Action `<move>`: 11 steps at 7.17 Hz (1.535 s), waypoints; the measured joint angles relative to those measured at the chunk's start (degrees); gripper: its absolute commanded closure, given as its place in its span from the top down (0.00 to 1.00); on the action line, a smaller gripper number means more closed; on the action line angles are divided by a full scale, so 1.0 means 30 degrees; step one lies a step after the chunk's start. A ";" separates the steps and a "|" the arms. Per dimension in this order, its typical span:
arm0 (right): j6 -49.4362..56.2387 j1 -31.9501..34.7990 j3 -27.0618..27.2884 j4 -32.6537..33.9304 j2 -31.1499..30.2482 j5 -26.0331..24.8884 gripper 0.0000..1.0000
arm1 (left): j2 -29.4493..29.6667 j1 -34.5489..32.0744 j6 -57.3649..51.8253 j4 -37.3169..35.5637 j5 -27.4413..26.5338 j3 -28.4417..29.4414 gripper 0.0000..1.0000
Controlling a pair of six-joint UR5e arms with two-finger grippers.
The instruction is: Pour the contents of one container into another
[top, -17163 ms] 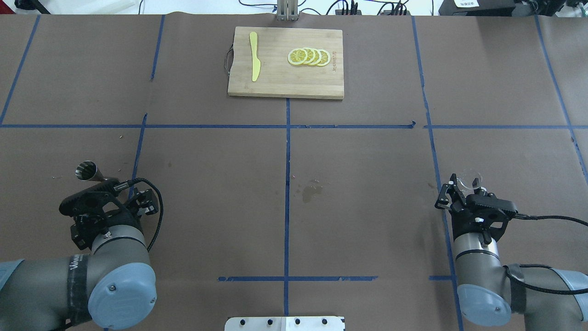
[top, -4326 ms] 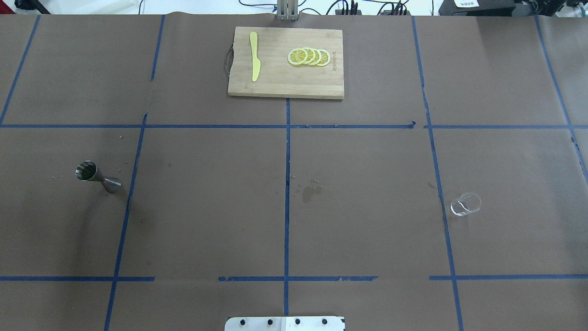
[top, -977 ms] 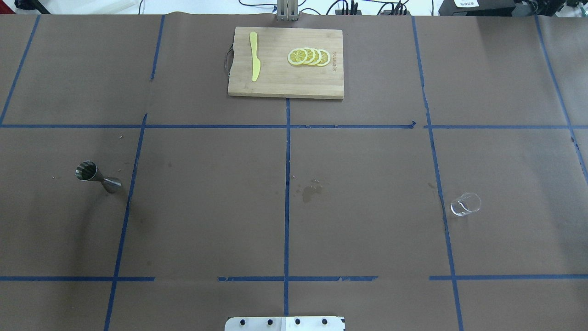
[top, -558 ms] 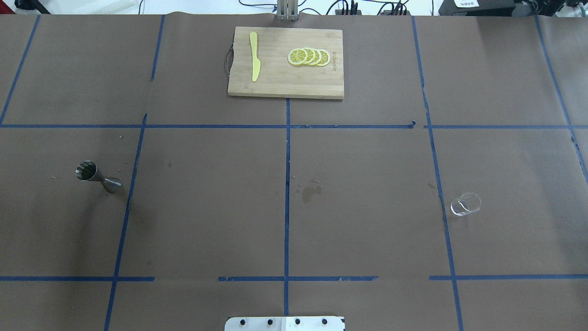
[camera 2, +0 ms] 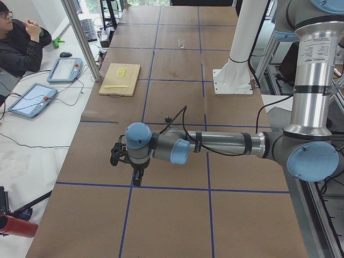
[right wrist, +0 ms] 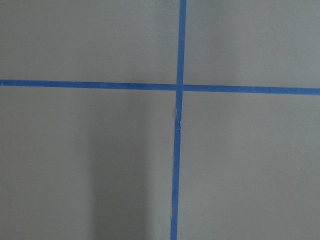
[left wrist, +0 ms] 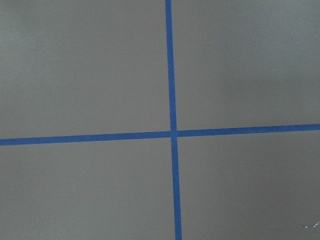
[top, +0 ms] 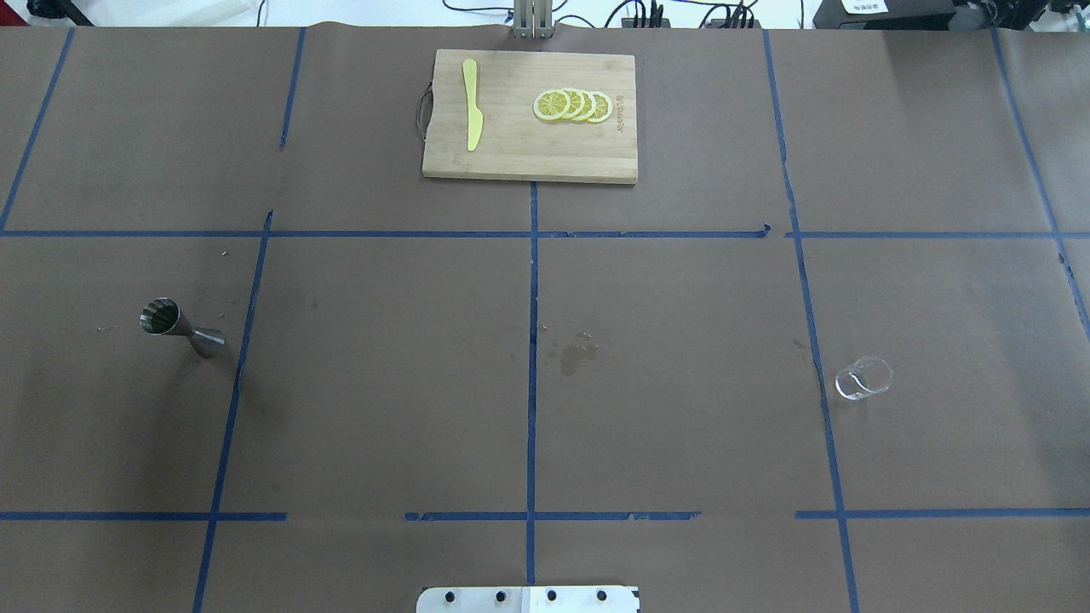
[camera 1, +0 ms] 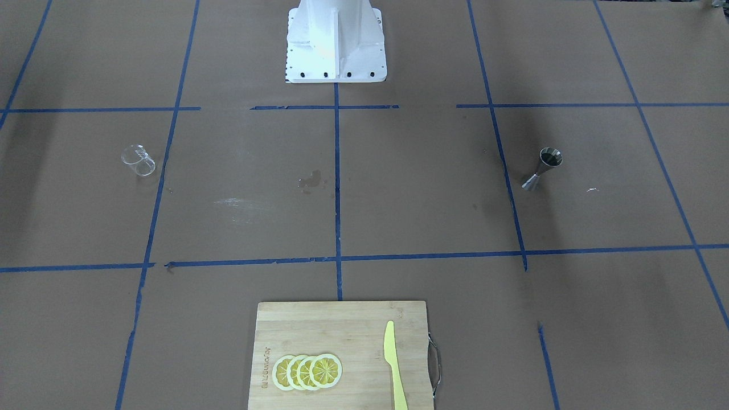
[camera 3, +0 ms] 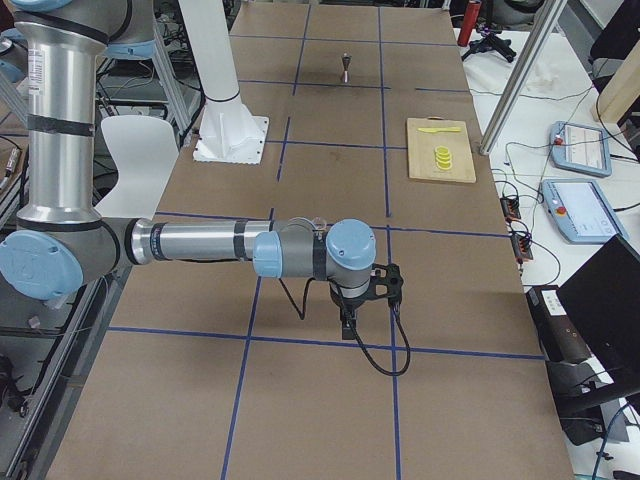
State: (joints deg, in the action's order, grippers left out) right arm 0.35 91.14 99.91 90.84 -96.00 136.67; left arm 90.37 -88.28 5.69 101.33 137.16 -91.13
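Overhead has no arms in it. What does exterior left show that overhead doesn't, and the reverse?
Only exterior left: the left arm stretched low over the table's left end, its tool above the paper, open or shut I cannot tell; a seated person and two tablets. Only overhead: a look into the steel jigger and its open top, nothing else. Both: the clear cup, that jigger, each standing alone, and the cutting board with lemon slices and knife.

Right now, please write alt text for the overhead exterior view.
A steel jigger stands left and a clear measuring cup right on a brown table with blue tape lines. A far cutting board holds lemon slices and a yellow knife.
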 measured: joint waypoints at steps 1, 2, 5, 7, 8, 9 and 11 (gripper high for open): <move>0.0000 0.0000 -0.0009 0.0005 0.0001 0.0000 1.00 | 0.0006 0.0177 -0.0026 0.0020 0.0021 -0.0079 1.00; 0.0006 0.0000 -0.0019 0.0010 0.0005 0.0000 1.00 | -0.0010 0.0277 -0.0067 0.0028 -0.0012 -0.0097 1.00; 0.0028 -0.0001 -0.0023 -0.0007 0.0009 0.0000 1.00 | -0.0068 0.0333 -0.0096 0.0033 -0.0170 -0.0066 1.00; 0.0048 0.0000 -0.0019 -0.0015 0.0009 0.0000 1.00 | -0.0088 0.0334 -0.0108 0.0033 -0.0189 -0.0023 1.00; 0.0061 0.0000 -0.0008 -0.0016 0.0009 0.0000 1.00 | -0.0093 0.0335 -0.0110 0.0032 -0.0190 -0.0005 1.00; 0.0063 0.0000 0.0009 -0.0016 0.0017 0.0000 1.00 | -0.0093 0.0335 -0.0110 0.0032 -0.0198 0.0009 1.00; 0.0028 -0.0066 0.0039 -0.0016 0.0033 0.0000 1.00 | -0.0104 0.0336 -0.0111 0.0033 -0.0954 -0.0015 1.00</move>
State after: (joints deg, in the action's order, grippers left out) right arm 0.44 90.94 100.03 90.79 -95.91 136.67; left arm 90.06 -87.27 5.36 101.43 134.30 -91.17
